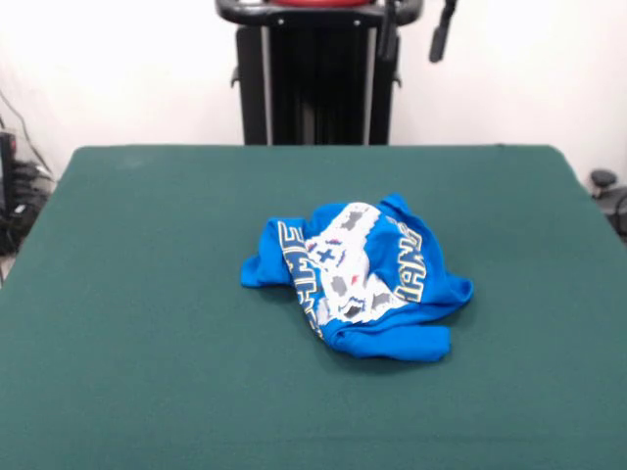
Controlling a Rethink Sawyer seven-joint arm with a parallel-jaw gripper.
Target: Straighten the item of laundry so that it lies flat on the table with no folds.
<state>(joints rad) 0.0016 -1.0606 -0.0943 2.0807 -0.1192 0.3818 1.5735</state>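
1. Laundry first: we see the item of laundry [358, 279], a small bright blue T-shirt, lying in a crumpled heap on the table [147, 294].
2. We place it a little right of the table's middle and about halfway between the far and near edges, with bare green cloth all around it.
3. We note that it is far from flat: the fabric is bunched and folded over itself, so the outline is an irregular lump and not a shirt shape.
4. We make out a white pixel print with grey and blue marks running across the top of the heap, bent by the folds.
5. We see yellow-white block lettering on both sides of that print, creased and turned at angles, so we cannot read whole words.
6. We find a plain blue flap folded out along the near side of the heap, and another blue lobe sticking out to the picture's left.
7. We see that the table is covered in dark green felt-like cloth and is much bigger than the shirt.
8. We spot the gripper [441, 34] only as dark parts at the top edge, well apart from the shirt; we cannot tell how far apart its parts stand, and nothing shows in its hold.
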